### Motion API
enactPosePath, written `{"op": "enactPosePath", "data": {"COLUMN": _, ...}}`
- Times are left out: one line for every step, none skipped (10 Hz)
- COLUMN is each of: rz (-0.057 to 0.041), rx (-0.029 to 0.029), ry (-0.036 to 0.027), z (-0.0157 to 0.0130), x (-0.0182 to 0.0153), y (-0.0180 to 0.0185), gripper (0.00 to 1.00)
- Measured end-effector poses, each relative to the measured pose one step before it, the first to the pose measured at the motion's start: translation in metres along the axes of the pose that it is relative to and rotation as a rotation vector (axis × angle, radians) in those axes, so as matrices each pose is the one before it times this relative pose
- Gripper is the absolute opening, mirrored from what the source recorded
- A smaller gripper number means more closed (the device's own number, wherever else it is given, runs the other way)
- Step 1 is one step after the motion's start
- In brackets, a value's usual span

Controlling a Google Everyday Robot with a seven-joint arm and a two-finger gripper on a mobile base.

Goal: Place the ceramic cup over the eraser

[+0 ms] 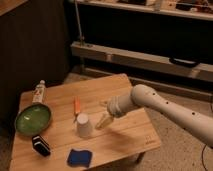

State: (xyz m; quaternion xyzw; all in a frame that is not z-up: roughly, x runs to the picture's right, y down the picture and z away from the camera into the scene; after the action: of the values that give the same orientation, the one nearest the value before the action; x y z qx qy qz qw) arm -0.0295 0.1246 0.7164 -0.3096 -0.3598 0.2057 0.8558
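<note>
White tapered ceramic cup (84, 125) stands wide end down on the light wooden table (127, 142). Small black rectangular eraser (41, 145) lies well left of the cup, nearer the front edge, uncovered. Cream-coloured gripper (103, 121) hangs just right of the cup, low over the wood; spread open. Round green bowl (33, 120) sits left of the cup, flat blue pad (79, 158) in front of it, thin orange pen (76, 106) behind it.

No writing can be read anywhere. The white bottle (39, 92) carries a label, but its print is illegible. The gripper (103, 121) hangs just beside the ceramic cup (84, 125).
</note>
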Motion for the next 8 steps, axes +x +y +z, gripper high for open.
{"op": "enactPosePath", "data": {"rz": -0.00086, "rx": 0.00641, "ry": -0.00187, "z": -0.00007, "x": 0.00047, "y": -0.00020, "gripper": 0.80}}
{"op": "enactPosePath", "data": {"rz": -0.00266, "rx": 0.02298, "ry": -0.01605, "z": 0.00107, "x": -0.00172, "y": -0.00196, "gripper": 0.80}}
{"op": "enactPosePath", "data": {"rz": -0.00716, "rx": 0.06727, "ry": -0.01904, "z": 0.00604, "x": -0.00476, "y": -0.00354, "gripper": 0.80}}
{"op": "enactPosePath", "data": {"rz": -0.01276, "rx": 0.03214, "ry": 0.00287, "z": 0.00818, "x": -0.00859, "y": -0.00212, "gripper": 0.80}}
{"op": "enactPosePath", "data": {"rz": -0.02193, "rx": 0.03300, "ry": 0.00567, "z": 0.00708, "x": -0.01301, "y": -0.00408, "gripper": 0.80}}
{"op": "enactPosePath", "data": {"rz": -0.01636, "rx": 0.01970, "ry": 0.00324, "z": 0.00354, "x": -0.00815, "y": -0.00374, "gripper": 0.80}}
{"op": "enactPosePath", "data": {"rz": -0.01948, "rx": 0.00309, "ry": -0.00139, "z": 0.00318, "x": -0.00613, "y": -0.00581, "gripper": 0.80}}
{"op": "enactPosePath", "data": {"rz": -0.00799, "rx": -0.01379, "ry": -0.01142, "z": 0.00234, "x": -0.00130, "y": -0.00138, "gripper": 0.80}}
